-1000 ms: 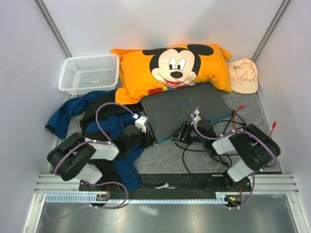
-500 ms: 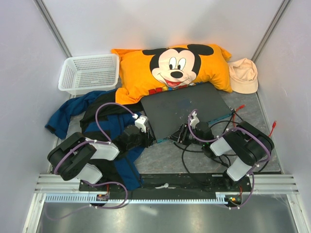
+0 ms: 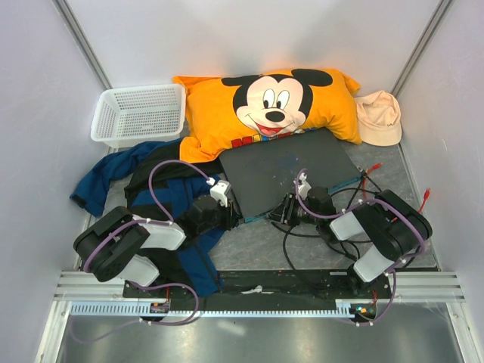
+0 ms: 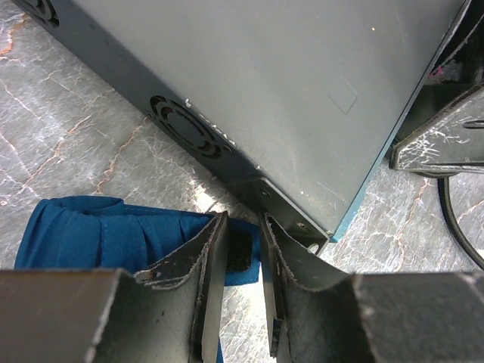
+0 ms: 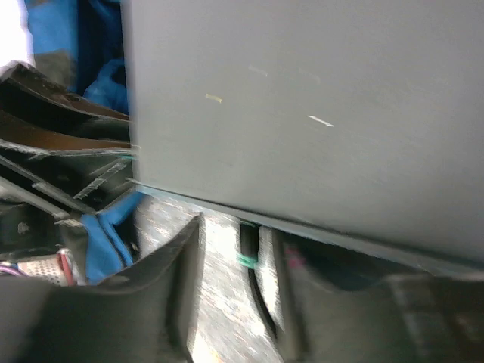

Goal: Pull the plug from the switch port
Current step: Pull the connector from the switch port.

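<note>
The switch (image 3: 287,170) is a flat dark grey box lying at the centre, its far edge against the pillow. My left gripper (image 3: 231,217) sits at its near left corner. In the left wrist view that gripper (image 4: 243,219) shows a narrow gap with nothing clamped, beside the switch's corner bracket (image 4: 299,227). My right gripper (image 3: 278,212) is at the switch's near edge. The blurred right wrist view shows it (image 5: 236,227) open, with a black cable and its green-marked plug (image 5: 248,259) running up under the switch (image 5: 302,113) close to the right finger (image 5: 291,302). The port is hidden.
An orange Mickey Mouse pillow (image 3: 265,102) lies behind the switch, with a white basket (image 3: 140,113) at the far left and a beige hat (image 3: 378,117) at the far right. Blue clothing (image 3: 151,189) is under the left arm. Loose black cables (image 3: 302,231) coil near the right arm.
The right gripper's jaws have narrowed at the switch's near edge, and the right arm shifted slightly. The left arm has not moved.
</note>
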`<move>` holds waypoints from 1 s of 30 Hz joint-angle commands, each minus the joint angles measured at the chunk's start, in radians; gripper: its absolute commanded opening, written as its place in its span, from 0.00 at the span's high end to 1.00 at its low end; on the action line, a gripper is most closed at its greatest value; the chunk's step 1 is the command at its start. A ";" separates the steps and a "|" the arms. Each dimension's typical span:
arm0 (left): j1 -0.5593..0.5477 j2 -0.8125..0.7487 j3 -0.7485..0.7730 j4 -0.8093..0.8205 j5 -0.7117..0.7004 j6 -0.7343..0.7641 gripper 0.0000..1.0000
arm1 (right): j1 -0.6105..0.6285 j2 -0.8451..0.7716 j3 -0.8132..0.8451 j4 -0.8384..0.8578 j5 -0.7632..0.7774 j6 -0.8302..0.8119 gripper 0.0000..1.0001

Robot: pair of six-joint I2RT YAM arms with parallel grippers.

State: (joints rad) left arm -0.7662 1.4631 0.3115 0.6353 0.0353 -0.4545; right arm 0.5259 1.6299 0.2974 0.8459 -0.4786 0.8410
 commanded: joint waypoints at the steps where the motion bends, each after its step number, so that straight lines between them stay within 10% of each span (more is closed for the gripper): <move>1: -0.056 0.039 0.021 0.037 0.117 -0.023 0.65 | -0.029 0.011 -0.049 -0.235 -0.032 -0.066 0.59; 17: -0.056 0.054 0.034 0.037 0.117 -0.029 0.64 | -0.035 0.148 0.061 -0.226 0.054 0.049 0.66; 24: -0.058 0.080 0.040 0.033 0.127 -0.061 0.64 | -0.035 0.173 0.094 -0.358 0.159 0.251 0.53; 30: -0.058 0.089 0.044 0.030 0.135 -0.067 0.64 | -0.036 0.194 0.111 -0.366 0.189 0.251 0.99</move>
State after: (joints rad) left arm -0.7662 1.4811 0.3111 0.6537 0.0181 -0.4557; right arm 0.5125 1.6688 0.3397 0.7727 -0.4614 0.9447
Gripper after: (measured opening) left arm 0.338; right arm 0.410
